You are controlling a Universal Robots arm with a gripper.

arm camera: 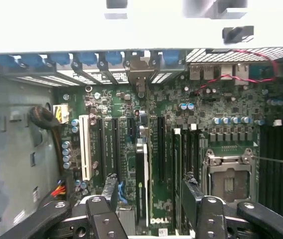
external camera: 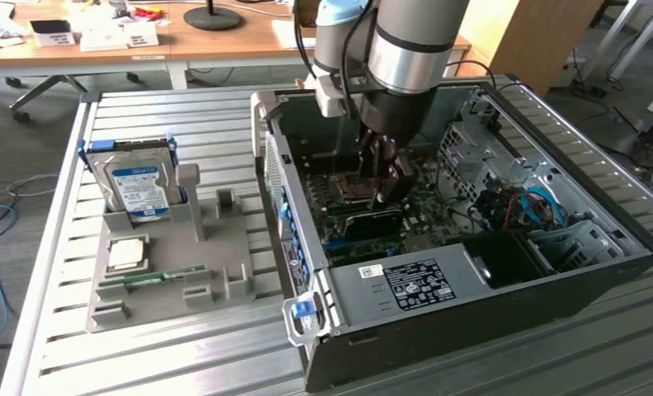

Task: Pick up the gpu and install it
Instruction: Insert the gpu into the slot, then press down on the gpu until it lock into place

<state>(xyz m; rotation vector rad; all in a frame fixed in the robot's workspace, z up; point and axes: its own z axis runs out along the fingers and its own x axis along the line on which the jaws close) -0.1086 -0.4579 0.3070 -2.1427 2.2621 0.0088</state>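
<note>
The gpu (arm camera: pixel 141 174) stands edge-on in a slot of the motherboard (arm camera: pixel 201 114), its metal end bracket (arm camera: pixel 140 74) against the case's rear wall. My gripper (arm camera: pixel 150 191) hangs just above it, open. The two black fingertips (arm camera: pixel 109 186) straddle the card with a gap on each side and do not touch it. In the exterior view the gripper (external camera: pixel 387 177) reaches down into the open computer case (external camera: pixel 437 285), and the gpu (external camera: pixel 368 221) is a dark card just below the fingers.
A grey fixture tray (external camera: pixel 233 247) left of the case holds a silver hard drive (external camera: pixel 138 186), a processor chip (external camera: pixel 125 253) and a green memory stick (external camera: pixel 151 280). Inside the case are the processor socket (arm camera: pixel 228 174), blue cables (external camera: pixel 536 206) and drive cages (external camera: pixel 580 239).
</note>
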